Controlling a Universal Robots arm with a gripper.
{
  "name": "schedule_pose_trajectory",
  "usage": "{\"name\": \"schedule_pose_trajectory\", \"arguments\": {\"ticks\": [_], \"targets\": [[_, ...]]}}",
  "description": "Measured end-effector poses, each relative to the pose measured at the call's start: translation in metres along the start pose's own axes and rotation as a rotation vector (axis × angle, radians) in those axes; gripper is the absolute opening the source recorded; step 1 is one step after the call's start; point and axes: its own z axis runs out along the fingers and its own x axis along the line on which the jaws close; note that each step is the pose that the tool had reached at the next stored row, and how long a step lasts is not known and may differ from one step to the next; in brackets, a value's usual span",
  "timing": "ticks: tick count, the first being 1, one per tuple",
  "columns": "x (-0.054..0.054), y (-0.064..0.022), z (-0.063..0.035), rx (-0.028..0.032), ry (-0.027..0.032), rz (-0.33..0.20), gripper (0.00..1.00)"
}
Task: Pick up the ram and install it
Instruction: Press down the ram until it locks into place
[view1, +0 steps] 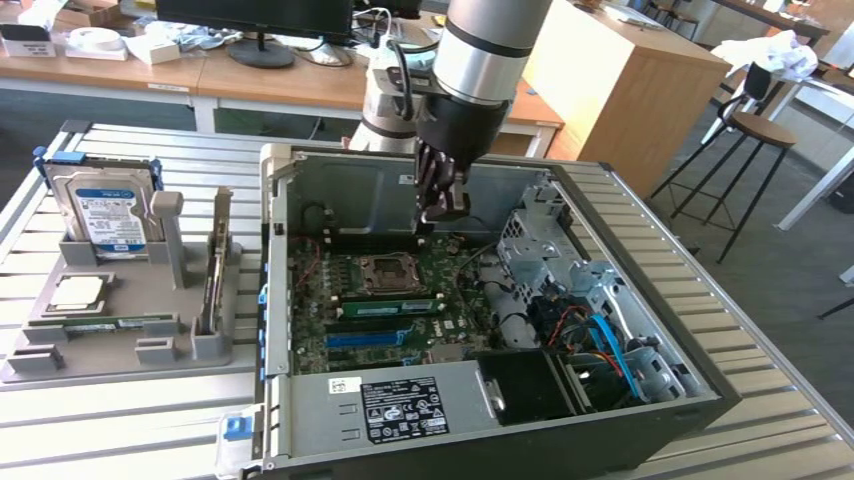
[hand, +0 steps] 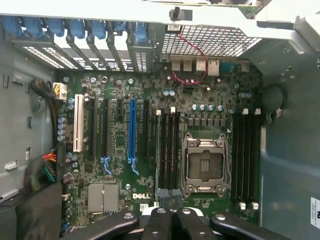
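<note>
- Gripper (view1: 445, 205) hangs over the open computer case (view1: 287, 300), fingers together, holding nothing I can see.
- Ram (view1: 387, 306) already sits in a motherboard (hand: 150, 150) slot; I judge installing not yet begun, another stick still waiting in the tray.

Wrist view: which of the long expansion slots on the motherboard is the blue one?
The blue slot, flanked by black slots, nearer the CPU socket than the lone white slot.
</note>
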Motion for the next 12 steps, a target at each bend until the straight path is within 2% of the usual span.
{"name": "schedule_pose_trajectory", "arguments": {"ticks": [12], "targets": [[0.0, 0.0, 0.0, 0.0, -0.0001, 0.0, 0.1]]}}
